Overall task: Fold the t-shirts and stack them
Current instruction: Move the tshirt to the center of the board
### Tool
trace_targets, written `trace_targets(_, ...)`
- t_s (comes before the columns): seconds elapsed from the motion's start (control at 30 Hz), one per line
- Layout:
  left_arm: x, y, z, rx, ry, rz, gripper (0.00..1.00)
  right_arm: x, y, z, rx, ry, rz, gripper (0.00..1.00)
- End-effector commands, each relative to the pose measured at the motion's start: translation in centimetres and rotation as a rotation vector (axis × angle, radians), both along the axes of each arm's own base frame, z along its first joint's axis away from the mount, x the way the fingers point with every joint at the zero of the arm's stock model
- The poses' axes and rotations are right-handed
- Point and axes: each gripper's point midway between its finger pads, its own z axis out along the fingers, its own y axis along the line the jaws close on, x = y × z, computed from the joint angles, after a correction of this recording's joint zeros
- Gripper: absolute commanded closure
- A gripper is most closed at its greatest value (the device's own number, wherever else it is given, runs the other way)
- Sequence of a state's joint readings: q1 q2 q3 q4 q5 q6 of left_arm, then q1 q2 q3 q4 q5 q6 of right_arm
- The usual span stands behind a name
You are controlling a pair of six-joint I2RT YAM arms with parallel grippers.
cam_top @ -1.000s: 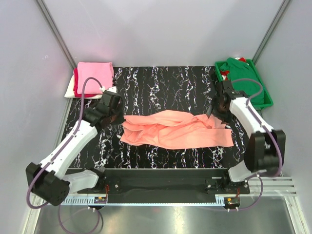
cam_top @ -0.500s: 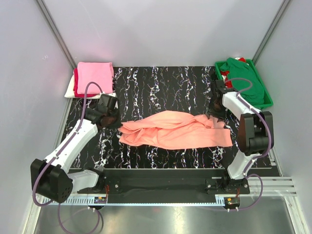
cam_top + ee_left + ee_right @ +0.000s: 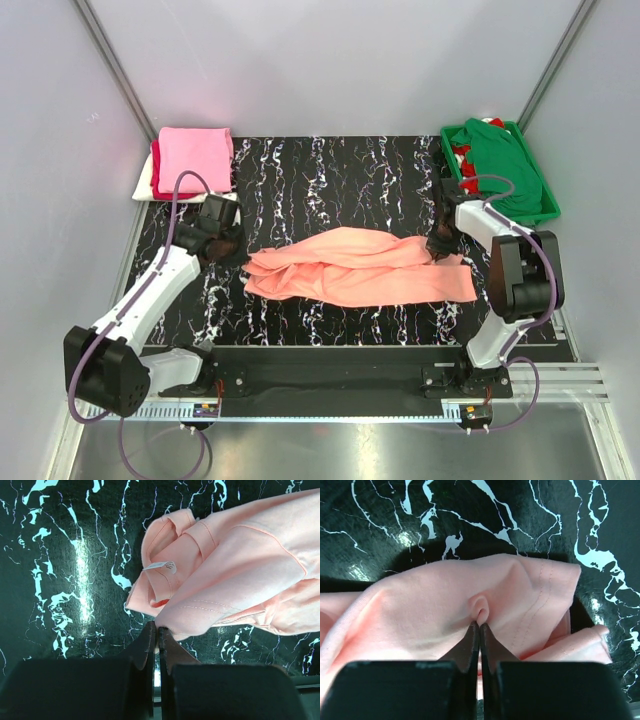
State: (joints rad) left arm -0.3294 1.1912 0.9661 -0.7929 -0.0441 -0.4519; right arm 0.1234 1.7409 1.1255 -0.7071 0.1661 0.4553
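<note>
The salmon-peach t-shirt point(image 3: 360, 266) lies bunched in a long band across the middle of the counter point(image 3: 330, 175). Its collar and white label point(image 3: 162, 566) are at the left end.

Change noted: a second ago the right hand point(image 3: 479, 625) stood open above the shirt's right end. It has now come down and closed, pinching a small pucker of cloth just inside the stitched hem. The left hand point(image 3: 156, 630) remains closed at the collar end, its tips meeting the cloth edge and, as far as we can tell, gripping it.

We judge that both ends are now held, so the shirt can be lifted or drawn flat for folding.

Both arms reach forward with the right hand low on the cloth and the left hand higher. The right forearm is folded back close to its base.

A bright pink t-shirt point(image 3: 193, 152) tops the folded stack at the far left corner. A dark green t-shirt point(image 3: 505, 160) fills the green tray point(image 3: 548, 208) at the far right corner.
</note>
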Motion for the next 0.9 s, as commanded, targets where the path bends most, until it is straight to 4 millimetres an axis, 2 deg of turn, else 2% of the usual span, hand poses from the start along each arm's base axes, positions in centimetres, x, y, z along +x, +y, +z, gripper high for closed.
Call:
trace_targets(0.0,0.7,-0.1,2.5,-0.023,-0.069,-0.005,1.00,1.9,0.3,3.6,0.022,-0.125,-0.005,1.00)
trace_targets(0.03,0.8,0.0,3.1,-0.022,-0.080,-0.004,1.00,1.7,0.2,4.4,0.020,-0.125,-0.006,1.00)
trace_targets(0.1,0.6,0.1,3.9,-0.017,-0.082,-0.002,1.00,2.8,0.2,8.0,0.021,-0.200,-0.009,1.00)
trace_targets(0.13,1.2,0.2,5.6,-0.019,-0.121,-0.001,1.00,2.3,0.0,9.2,0.016,-0.198,-0.010,1.00)
trace_targets(0.17,0.9,0.4,6.2,-0.011,-0.119,-0.001,1.00,3.2,0.1,11.7,0.022,-0.255,-0.008,1.00)
trace_targets(0.2,1.2,0.4,8.7,-0.026,-0.178,-0.001,1.00,3.0,0.0,14.3,0.026,-0.312,-0.011,1.00)
trace_targets(0.27,1.0,0.4,11.3,-0.037,-0.235,-0.016,1.00,2.2,0.0,19.5,0.040,-0.412,-0.011,1.00)
trace_targets(0.3,0.5,0.5,13.0,-0.053,-0.283,-0.022,1.00,1.7,-0.1,21.3,0.045,-0.447,-0.009,1.00)
trace_targets(0.33,0.5,0.5,15.8,-0.071,-0.349,-0.026,1.00,0.8,0.0,23.6,0.058,-0.482,-0.008,1.00)
trace_targets(0.37,0.0,0.7,17.0,-0.069,-0.373,-0.040,1.00,0.1,0.0,25.2,0.067,-0.517,-0.011,1.00)
trace_targets(0.4,-0.8,0.9,18.6,-0.080,-0.419,-0.045,1.00,-1.9,-0.2,27.4,0.079,-0.567,-0.015,1.00)
trace_targets(0.43,-1.3,1.2,21.6,-0.097,-0.494,-0.046,1.00,-2.8,-0.2,29.4,0.097,-0.623,-0.017,1.00)
trace_targets(0.47,-2.1,1.4,22.6,-0.096,-0.517,-0.057,1.00,-3.9,-0.1,30.6,0.120,-0.662,-0.029,1.00)
trace_targets(0.5,-3.2,1.8,24.4,-0.107,-0.574,-0.061,1.00,-6.2,0.2,32.6,0.160,-0.730,-0.019,1.00)
trace_targets(0.53,-4.0,2.1,25.8,-0.113,-0.615,-0.063,1.00,-7.5,0.3,33.8,0.184,-0.769,-0.016,1.00)
trace_targets(0.57,-5.1,2.5,28.0,-0.122,-0.679,-0.070,1.00,-8.7,0.4,34.6,0.208,-0.797,-0.025,1.00)
trace_targets(0.6,-6.7,2.9,29.6,-0.139,-0.746,-0.076,1.00,-10.8,0.4,35.9,0.233,-0.852,-0.025,1.00)
trace_targets(0.67,-8.9,3.5,32.7,-0.164,-0.871,-0.089,1.00,-13.2,0.5,36.9,0.270,-0.897,-0.034,1.00)
trace_targets(0.7,-10.8,4.0,34.1,-0.184,-0.947,-0.102,1.00,-15.0,0.4,38.1,0.286,-0.957,-0.030,1.00)
trace_targets(0.8,-14.1,5.5,37.6,-0.198,-1.125,-0.089,1.00,-17.5,-0.3,41.3,0.298,-1.107,-0.039,1.00)
trace_targets(0.83,-14.6,6.0,38.4,-0.190,-1.163,-0.075,1.00,-18.0,-0.6,42.7,0.293,-1.155,-0.044,1.00)
trace_targets(0.87,-14.9,6.5,38.8,-0.180,-1.181,-0.058,1.00,-17.7,-0.8,43.4,0.284,-1.168,-0.048,1.00)
